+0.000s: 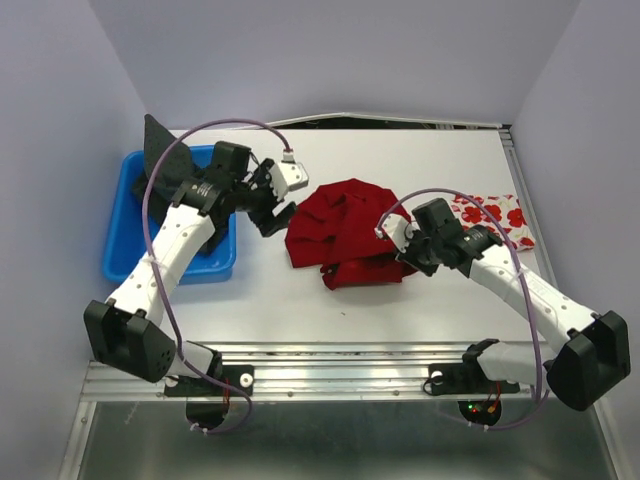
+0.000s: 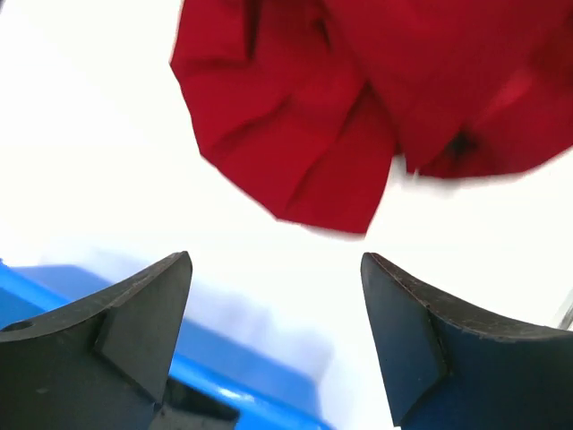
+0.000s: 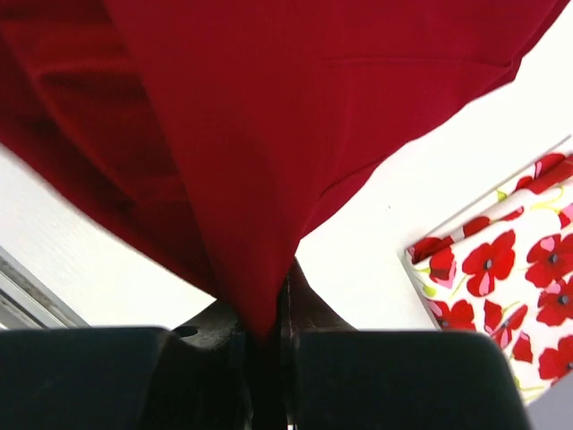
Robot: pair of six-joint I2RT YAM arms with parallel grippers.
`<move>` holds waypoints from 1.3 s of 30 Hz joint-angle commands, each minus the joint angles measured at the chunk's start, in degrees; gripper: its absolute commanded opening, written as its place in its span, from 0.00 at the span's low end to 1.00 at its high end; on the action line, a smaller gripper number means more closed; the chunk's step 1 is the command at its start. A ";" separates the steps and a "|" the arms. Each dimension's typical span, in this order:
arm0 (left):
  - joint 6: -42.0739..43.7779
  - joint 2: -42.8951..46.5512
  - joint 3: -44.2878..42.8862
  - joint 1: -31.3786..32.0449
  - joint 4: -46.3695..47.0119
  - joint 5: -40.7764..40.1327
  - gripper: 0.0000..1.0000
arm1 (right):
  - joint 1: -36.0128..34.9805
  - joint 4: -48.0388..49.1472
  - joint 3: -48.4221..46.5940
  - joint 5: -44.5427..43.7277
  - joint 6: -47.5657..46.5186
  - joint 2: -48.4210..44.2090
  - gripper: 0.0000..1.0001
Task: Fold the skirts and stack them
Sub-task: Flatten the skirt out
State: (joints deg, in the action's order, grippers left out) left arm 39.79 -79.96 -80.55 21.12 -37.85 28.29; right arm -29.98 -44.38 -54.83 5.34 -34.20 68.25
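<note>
2 white arms point(image 1: 170, 250) have black joints point(image 1: 120, 335), purple cables point(image 1: 240, 124), black hands point(image 2: 276, 260).

The red skirt point(image 3: 224, 134) hides the tips of your right gripper point(image 3: 264, 333). The flower skirt point(image 3: 501, 287) is cut off at the right wrist view's edge.

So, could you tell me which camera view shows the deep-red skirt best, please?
The top external view: it shows almost the whole deep-red skirt crumpled mid-table. The left wrist view shows only its near folds beyond the open left end effector; the right wrist view is a close-up of cloth pinched in the right end effector.
</note>
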 commanded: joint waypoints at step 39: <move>-3.57 -11.96 27.92 22.12 41.80 -2.80 0.49 | 0.88 8.17 13.52 -16.24 1.67 -2.59 0.01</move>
State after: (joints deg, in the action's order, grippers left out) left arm 42.59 -89.36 -48.16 42.89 2.28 26.26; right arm -29.61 -38.13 -38.00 -10.33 -33.65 65.71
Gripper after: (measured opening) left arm 0.524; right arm 0.114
